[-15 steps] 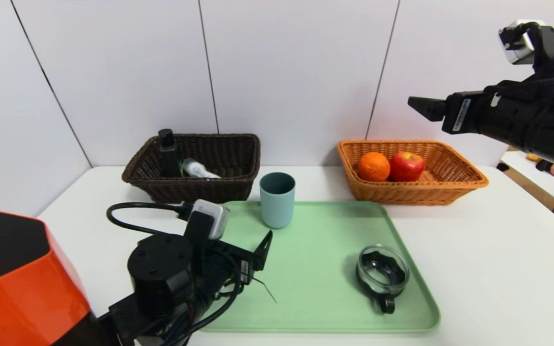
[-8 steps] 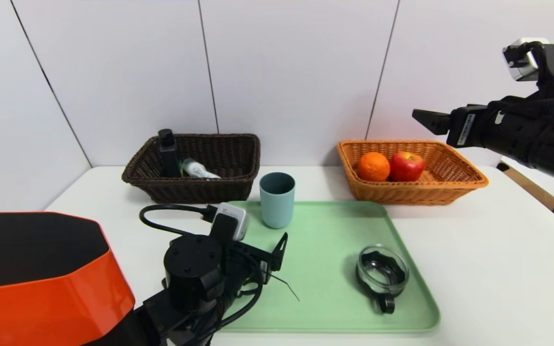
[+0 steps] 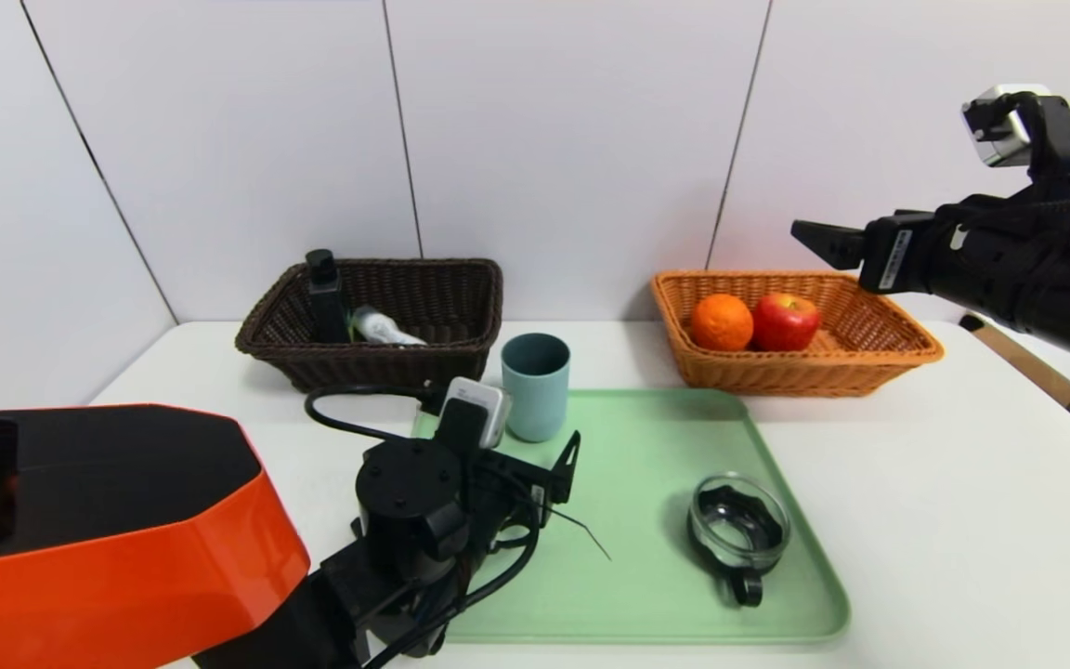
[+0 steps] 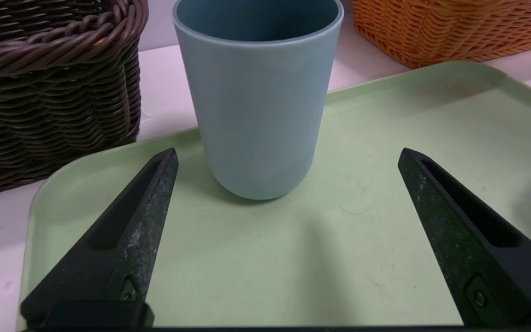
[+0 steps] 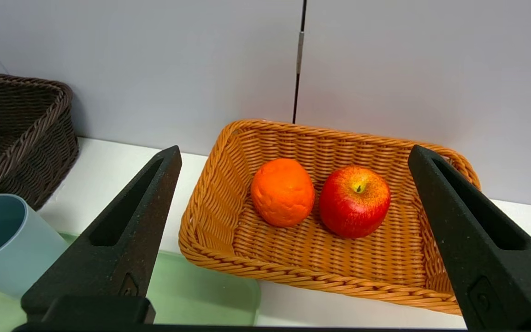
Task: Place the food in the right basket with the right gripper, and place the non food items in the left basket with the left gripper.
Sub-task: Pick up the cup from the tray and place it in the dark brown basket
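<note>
The left gripper (image 4: 286, 154) reaches low over the green tray (image 3: 646, 595), fingers spread wide and empty, the teal cup (image 4: 256, 97) standing between and just beyond them. The right gripper (image 5: 293, 159), raised, gapes empty above the orange basket (image 5: 311, 276) holding orange (image 5: 283, 191) and apple (image 5: 354, 201); only the head view shows the clear dish (image 3: 739, 531) on the tray.

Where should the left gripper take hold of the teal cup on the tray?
Take the teal cup by its side wall, about mid-height, coming in level from the robot's side. It stands upright on the green tray with straight, smooth walls, and the left gripper already faces it with its fingers spread wider than the cup, so they can probably straddle it.
</note>
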